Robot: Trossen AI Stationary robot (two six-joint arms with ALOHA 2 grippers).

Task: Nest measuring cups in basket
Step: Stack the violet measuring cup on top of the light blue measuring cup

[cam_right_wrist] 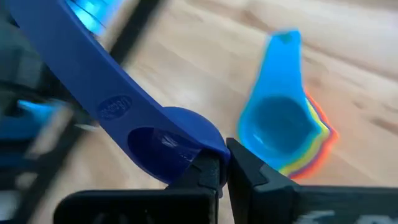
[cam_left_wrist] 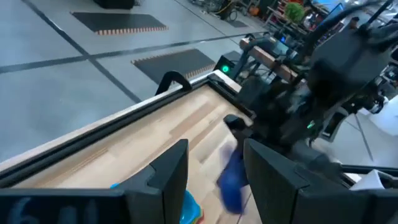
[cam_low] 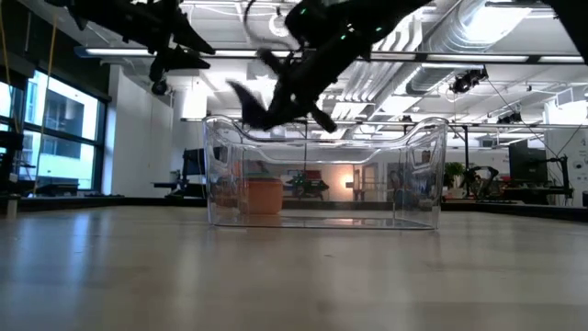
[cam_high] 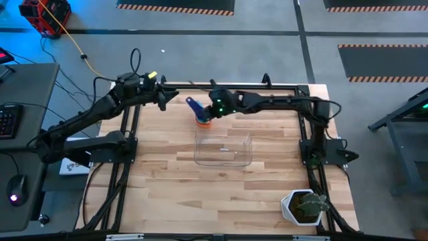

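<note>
My right gripper is shut on a dark blue measuring cup, held above the table just behind a nested stack of cups. The stack shows a light blue cup on top, with orange, yellow and red rims under it, and it rests on the wood. The clear basket stands on the table nearer than the stack, and no cups show in it. My left gripper is open and empty, to the left of the cups at the far edge. My right gripper pinches the dark blue cup by the edge of its bowl, on the side away from the handle, between its two fingertips. The cup is lifted clear of the table. Its handle sticks out away from the fingers.
A white pot with a green plant stands at the near right corner. Black frame rails run along the table's left, right and far edges. Bare wood lies nearer than the basket.
</note>
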